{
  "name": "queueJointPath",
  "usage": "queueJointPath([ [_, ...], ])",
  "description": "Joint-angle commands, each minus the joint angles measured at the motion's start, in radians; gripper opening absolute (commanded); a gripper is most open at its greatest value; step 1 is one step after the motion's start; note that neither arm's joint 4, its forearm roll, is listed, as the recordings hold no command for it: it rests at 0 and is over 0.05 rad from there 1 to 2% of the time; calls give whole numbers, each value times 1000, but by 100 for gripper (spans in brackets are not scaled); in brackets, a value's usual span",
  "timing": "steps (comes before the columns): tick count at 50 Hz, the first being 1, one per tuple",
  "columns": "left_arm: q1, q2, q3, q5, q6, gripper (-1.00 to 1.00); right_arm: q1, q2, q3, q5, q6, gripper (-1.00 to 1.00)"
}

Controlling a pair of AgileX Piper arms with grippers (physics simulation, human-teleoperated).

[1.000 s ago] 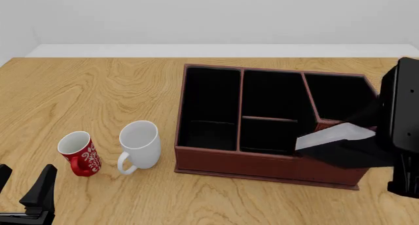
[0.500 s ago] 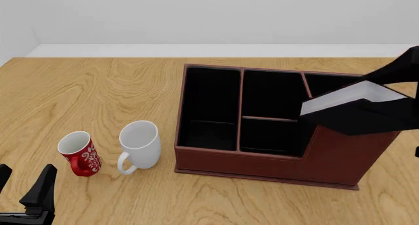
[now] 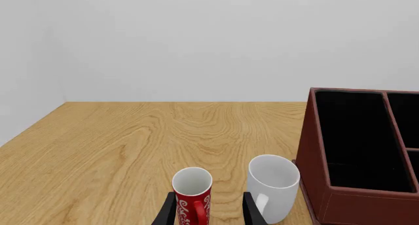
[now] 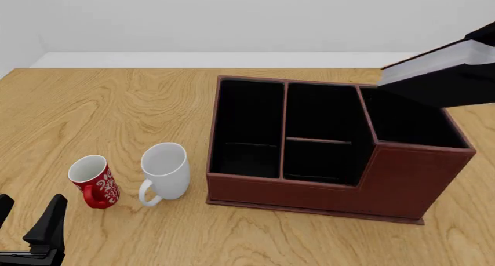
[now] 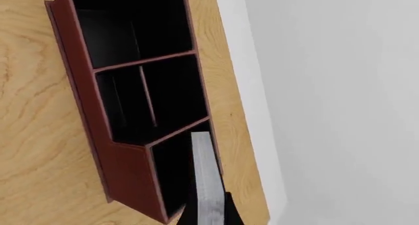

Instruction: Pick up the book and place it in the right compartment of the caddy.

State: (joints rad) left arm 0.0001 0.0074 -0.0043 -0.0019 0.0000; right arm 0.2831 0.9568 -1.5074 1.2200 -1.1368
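Carrying is the step: the right gripper [image 5: 208, 216] clamps the book [image 4: 433, 60] above the caddy [image 4: 402, 179]. Next, lower it into the right compartment [image 4: 406, 124]. Left gripper [image 3: 208, 210] idles open.

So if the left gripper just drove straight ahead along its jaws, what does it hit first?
The red mug. In the left wrist view it stands between the fingers of the left gripper, dead ahead; the white mug sits just beside that line.

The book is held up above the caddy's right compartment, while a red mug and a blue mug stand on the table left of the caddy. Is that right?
Not quite: the second mug is white, not blue, as the front view shows. The book is held above the caddy's right compartment, and the red mug stands left of the caddy.
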Motion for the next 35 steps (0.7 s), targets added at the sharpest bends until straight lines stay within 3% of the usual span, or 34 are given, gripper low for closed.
queueJointPath([
  [1, 0, 0, 0, 0, -1, 100, -39, 42, -78, 0, 16, -100],
  [35, 0, 0, 0, 0, 0, 100, -66, 122, 25, -148, 93, -100],
])
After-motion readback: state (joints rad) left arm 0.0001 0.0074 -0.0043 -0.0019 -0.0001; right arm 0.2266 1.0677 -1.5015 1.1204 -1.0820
